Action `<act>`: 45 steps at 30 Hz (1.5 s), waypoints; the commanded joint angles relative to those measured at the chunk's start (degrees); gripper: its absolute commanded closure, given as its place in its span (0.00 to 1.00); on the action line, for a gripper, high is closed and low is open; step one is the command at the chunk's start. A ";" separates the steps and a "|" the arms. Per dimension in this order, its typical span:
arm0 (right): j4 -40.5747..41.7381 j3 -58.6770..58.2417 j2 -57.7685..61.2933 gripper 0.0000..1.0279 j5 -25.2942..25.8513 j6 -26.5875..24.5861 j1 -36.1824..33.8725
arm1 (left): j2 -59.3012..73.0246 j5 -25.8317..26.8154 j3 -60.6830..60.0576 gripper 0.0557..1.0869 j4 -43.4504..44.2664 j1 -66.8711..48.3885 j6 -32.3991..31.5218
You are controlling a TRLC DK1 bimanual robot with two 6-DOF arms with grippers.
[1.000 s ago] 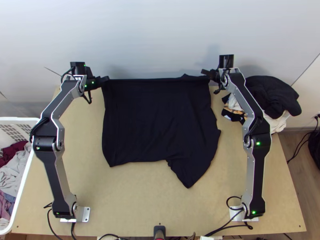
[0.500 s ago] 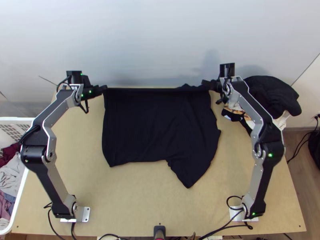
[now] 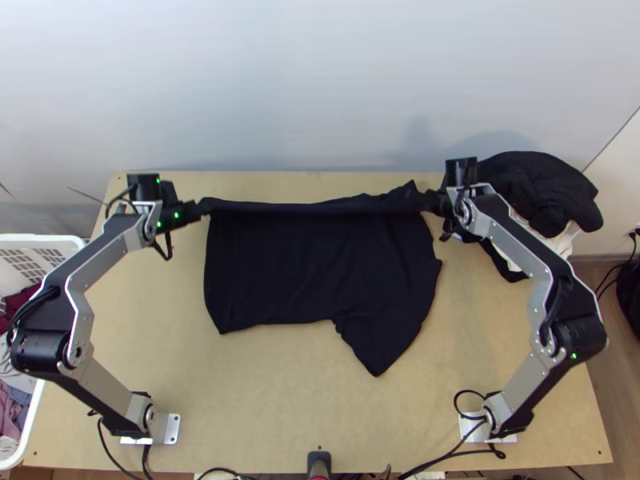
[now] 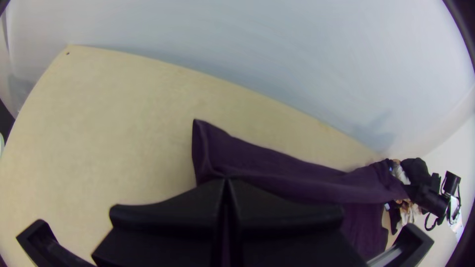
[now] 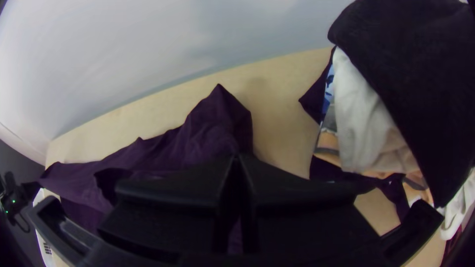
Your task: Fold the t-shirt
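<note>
From above, a dark t-shirt [image 3: 320, 272] lies mostly spread on the table [image 3: 264, 400], our left gripper [image 3: 205, 206] and right gripper [image 3: 426, 202] at its part toward the table's far edge; the left wrist view shows our fingers [image 4: 198, 198] pinching cloth, the right likewise.

White basket [image 3: 48, 239], heaped clothes [image 3: 538, 189]

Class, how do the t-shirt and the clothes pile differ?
The t-shirt lies mostly spread, held by the left pincer and right pincer; the clothes pile is heaped, held by neither.
The t-shirt is dark throughout; the clothes pile mixes black and pale pieces.
Both include dark cloth.
</note>
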 commanded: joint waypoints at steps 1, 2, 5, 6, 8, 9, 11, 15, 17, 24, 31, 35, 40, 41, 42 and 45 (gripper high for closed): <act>0.58 -7.89 -5.74 0.97 -0.80 0.36 0.69 | -4.82 0.14 -8.65 0.96 2.02 -1.13 -0.42; 0.67 -8.59 -6.18 0.97 -0.80 0.36 0.69 | -5.35 0.14 -9.44 0.96 2.02 -1.30 -0.42; 0.67 -10.18 -7.14 0.97 -0.98 0.36 0.69 | -6.58 0.14 -11.46 0.96 2.63 -1.74 -0.42; 0.67 -10.62 -7.41 0.97 -0.98 0.36 0.69 | -6.67 0.14 -11.99 0.96 2.90 -1.74 -0.42; 0.67 -11.41 -7.85 0.97 -1.07 0.36 0.69 | -7.02 0.14 -13.13 0.96 3.34 -1.74 -0.24; 0.67 -11.93 -8.11 0.97 -1.16 0.36 0.77 | -7.20 0.14 -13.57 0.96 3.42 -1.65 -0.15; 0.67 -12.81 -8.55 0.97 -1.16 0.36 0.95 | -7.55 0.14 -14.71 0.96 3.60 -1.57 -0.06; 0.76 -15.10 -9.87 0.97 -1.24 0.36 2.00 | -8.43 0.14 -16.73 0.96 4.22 -1.04 0.11; 1.37 -16.42 -10.31 0.97 -1.24 0.36 2.18 | -8.69 0.14 -17.79 0.97 4.74 -0.42 0.73; 4.01 -21.07 -11.36 0.97 -1.51 0.36 2.18 | -9.22 0.06 -21.74 0.96 6.76 0.19 2.66; 5.33 -23.18 -12.59 0.72 -1.51 0.44 1.56 | -9.13 -0.21 -21.30 0.89 5.97 -0.51 1.25; 5.33 -23.10 -15.41 0.44 -1.51 1.24 0.69 | -11.41 -0.21 -19.19 0.53 3.16 -0.16 -1.29; 3.48 -21.78 -20.33 0.14 -2.56 1.59 -1.78 | -16.25 -0.03 -14.01 0.15 -7.12 -0.42 -3.23; 2.69 -21.43 -21.38 0.11 -2.56 1.59 -2.13 | -17.30 0.06 -13.39 0.12 -8.88 -0.42 -3.40; 1.72 -21.16 -22.44 0.08 -2.56 1.59 -2.65 | -18.53 0.58 -12.78 0.12 -11.17 -0.51 -3.40; -1.26 -20.37 -26.57 0.04 -2.56 1.59 -2.83 | -23.37 3.40 -12.43 0.11 -18.46 -0.51 -3.40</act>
